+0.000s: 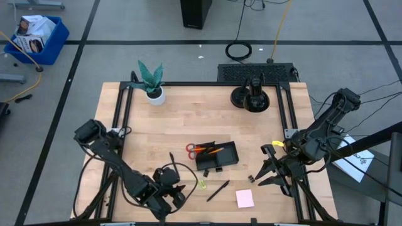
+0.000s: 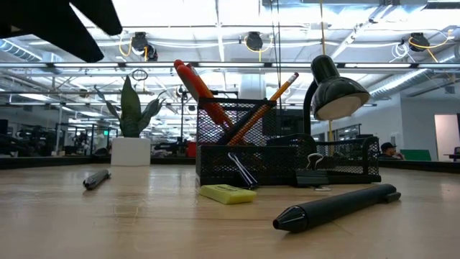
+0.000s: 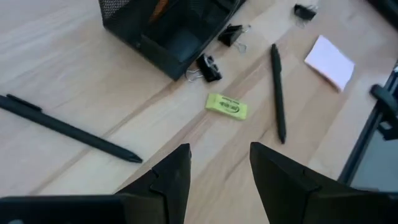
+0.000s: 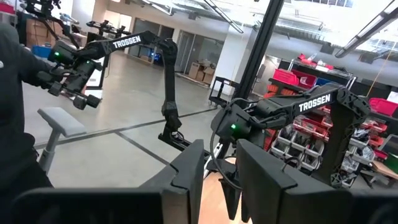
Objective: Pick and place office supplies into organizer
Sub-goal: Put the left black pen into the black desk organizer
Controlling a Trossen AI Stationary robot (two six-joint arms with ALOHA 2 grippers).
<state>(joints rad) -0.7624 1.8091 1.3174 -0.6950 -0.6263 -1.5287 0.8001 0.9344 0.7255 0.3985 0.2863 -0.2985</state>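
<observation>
While your left hand hovers released and empty over the desk, the nearest black pen lies diagonally before the organizer; your right hand I cannot judge.

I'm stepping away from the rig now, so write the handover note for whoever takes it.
Left gripper: open, empty, above the table's near edge, over a bare patch near the eraser.
Right gripper: open, empty, at the right side of the table.
Done: scissors and pencils stand in the organizer.
Left: two pens, one left of the organizer, one in front of it; eraser; sticky notes; clips beside the organizer and one to its right.
</observation>
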